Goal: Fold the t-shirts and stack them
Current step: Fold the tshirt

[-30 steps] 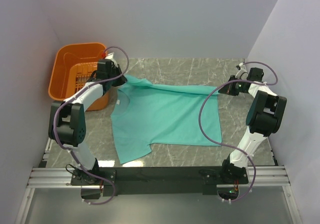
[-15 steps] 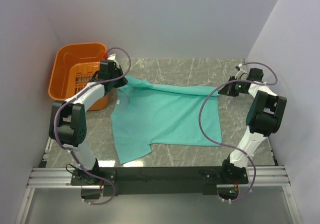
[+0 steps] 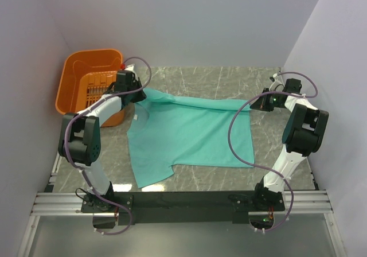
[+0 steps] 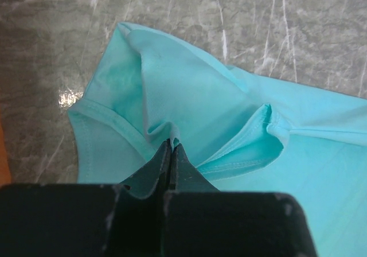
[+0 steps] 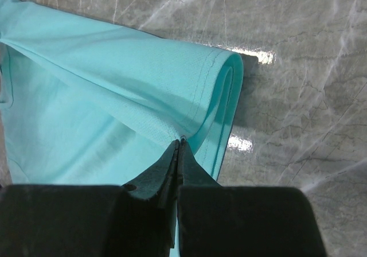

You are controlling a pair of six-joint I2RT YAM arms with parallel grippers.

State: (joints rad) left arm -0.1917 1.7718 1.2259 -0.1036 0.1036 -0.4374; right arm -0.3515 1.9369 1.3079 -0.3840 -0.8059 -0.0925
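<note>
Overhead, the teal t-shirt [image 3: 195,133] lies spread on the marble-patterned table [image 3: 218,76], between my two arms. My left pincer [image 3: 140,92] sits at the shirt's far-left corner, just beside the orange basket [image 3: 73,67]. My right pincer [image 3: 254,104] sits at the far-right corner. The far edge of the cloth runs in a line from one pincer to the other. In this view I cannot tell the jaw gap of either pincer.

Left wrist view: my left pincer [image 4: 172,145] has its jaws pressed together, pinching a bunched fold of the t-shirt [image 4: 189,90] close to a stitched hem. A hemmed sleeve opening shows just right of the fingertips. Bare table lies beyond the cloth.

Right wrist view: my right pincer [image 5: 179,144] has its jaws pressed together, pinching the t-shirt [image 5: 86,67] at a stitched hem where the cloth is doubled over. The rounded end of that fold rests on the table [image 5: 298,67].

Only the wrist views show the pinch points and the layered cloth. Only the overhead view shows the full shirt outline.
</note>
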